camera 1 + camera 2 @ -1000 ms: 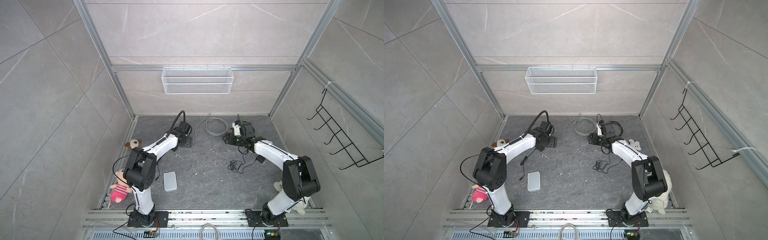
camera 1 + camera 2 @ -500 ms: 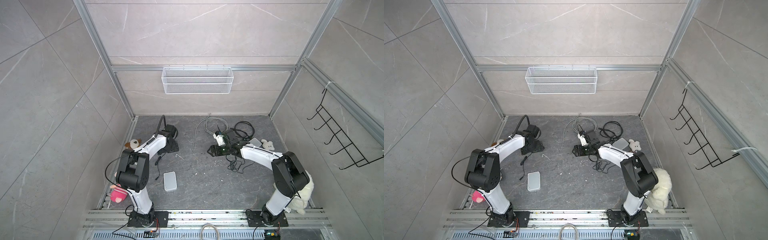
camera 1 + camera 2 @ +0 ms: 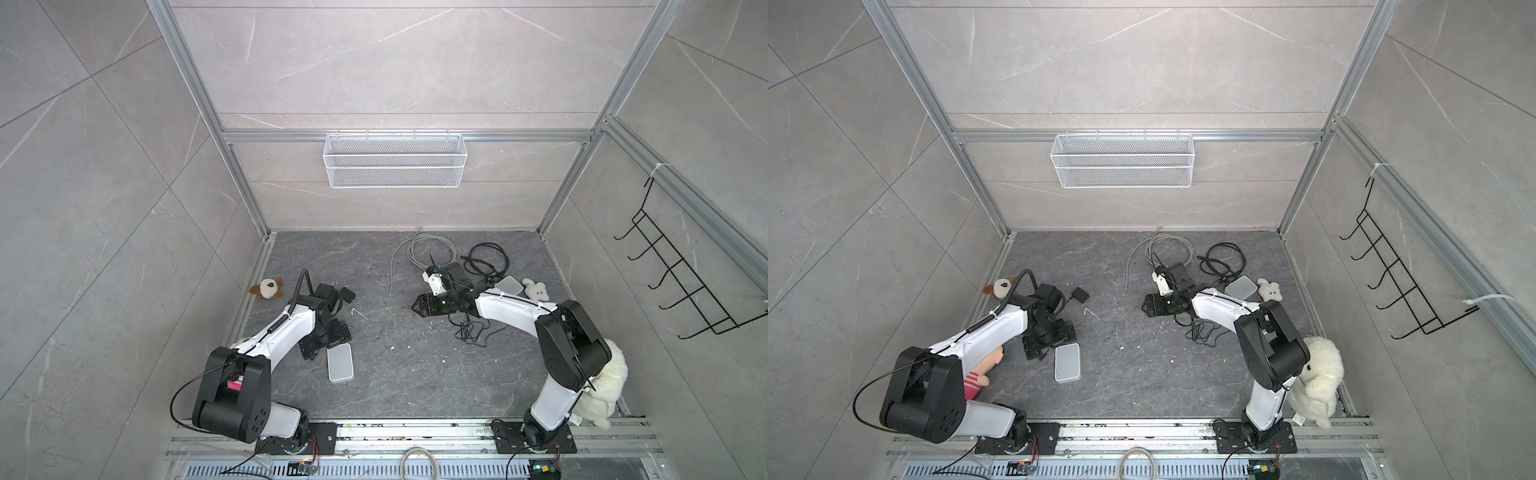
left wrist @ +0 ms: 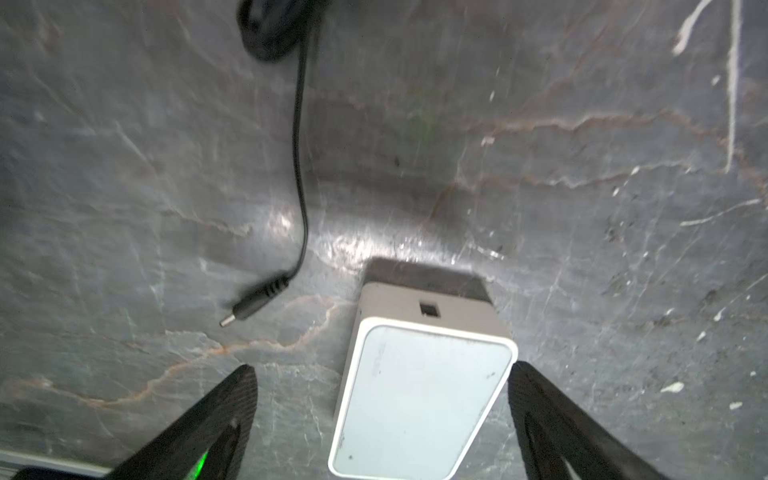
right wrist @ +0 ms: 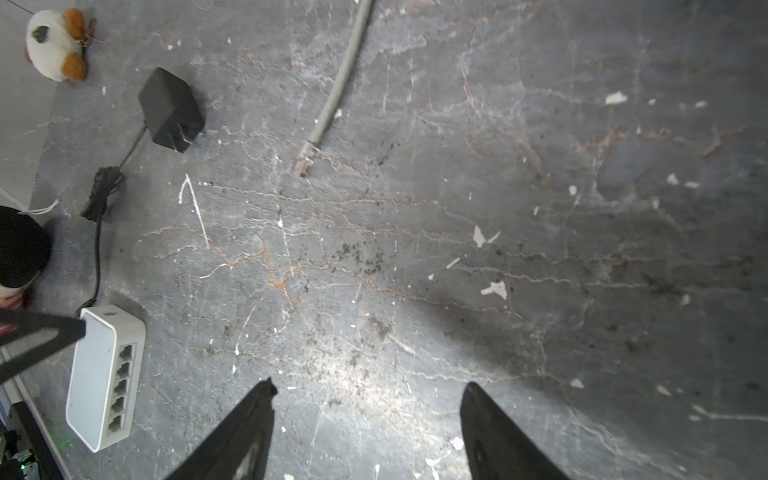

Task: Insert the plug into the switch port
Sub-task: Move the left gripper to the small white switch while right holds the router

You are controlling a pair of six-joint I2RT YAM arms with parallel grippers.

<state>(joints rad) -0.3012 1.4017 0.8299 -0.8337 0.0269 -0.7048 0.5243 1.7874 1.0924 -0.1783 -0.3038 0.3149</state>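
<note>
The white switch lies flat on the dark floor at the near left. My left gripper is open and straddles it; one finger is near its corner, the other stands well off. A small port shows on its end face, and a row of ports runs along its side. A black barrel plug on a thin cable lies loose beside that end. A grey cable's clear plug lies farther off. My right gripper hovers open and empty over bare floor mid-table.
A black power adapter and a small plush lie at the far left. A grey cable coil, black cables, a second white box and a white plush crowd the far right. A wire basket hangs on the back wall.
My left arm drew back from the far middle to the near left, over the switch, and its jaws widened. The right gripper swung from the back toward the centre.
</note>
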